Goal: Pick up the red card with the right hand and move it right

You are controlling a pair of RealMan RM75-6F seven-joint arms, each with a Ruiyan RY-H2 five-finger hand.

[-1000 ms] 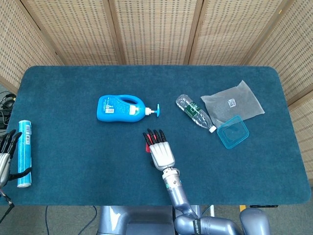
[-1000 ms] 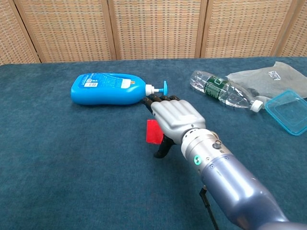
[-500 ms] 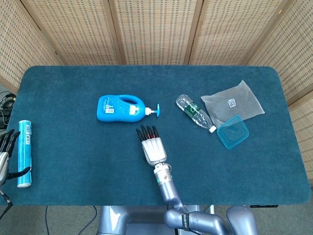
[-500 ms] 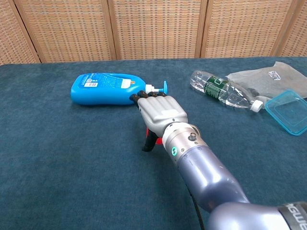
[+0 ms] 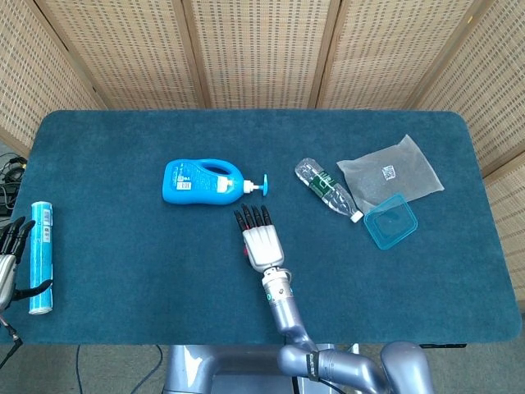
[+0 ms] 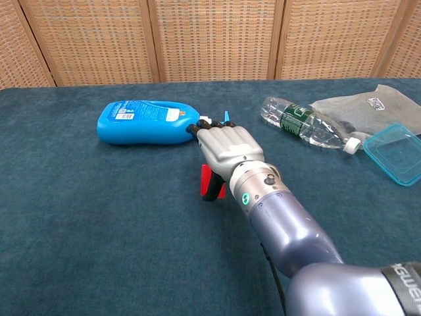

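The red card [image 6: 204, 181] lies on the blue table cloth, partly covered by my right hand [image 6: 227, 148]; red shows on both sides of the thumb in the chest view. The hand stretches flat over it, fingertips reaching toward the blue bottle's pump, and the thumb [image 6: 212, 191] curls down onto the card. I cannot see a pinch on the card. From the head camera the right hand [image 5: 261, 240] is at the table's middle front. My left hand [image 5: 8, 254] hangs at the far left edge, fingers apart, holding nothing.
A blue pump bottle [image 5: 201, 181] lies just beyond the right hand's fingertips. To the right are a lying water bottle [image 5: 328, 189], a clear plastic bag [image 5: 394, 168] and a teal lid [image 5: 390, 220]. A blue-white tube [image 5: 39, 256] lies beside the left hand.
My right hand swung left over the card, then came back slightly right and further toward the blue bottle. The red card has stayed where it was. The left hand has hardly moved.
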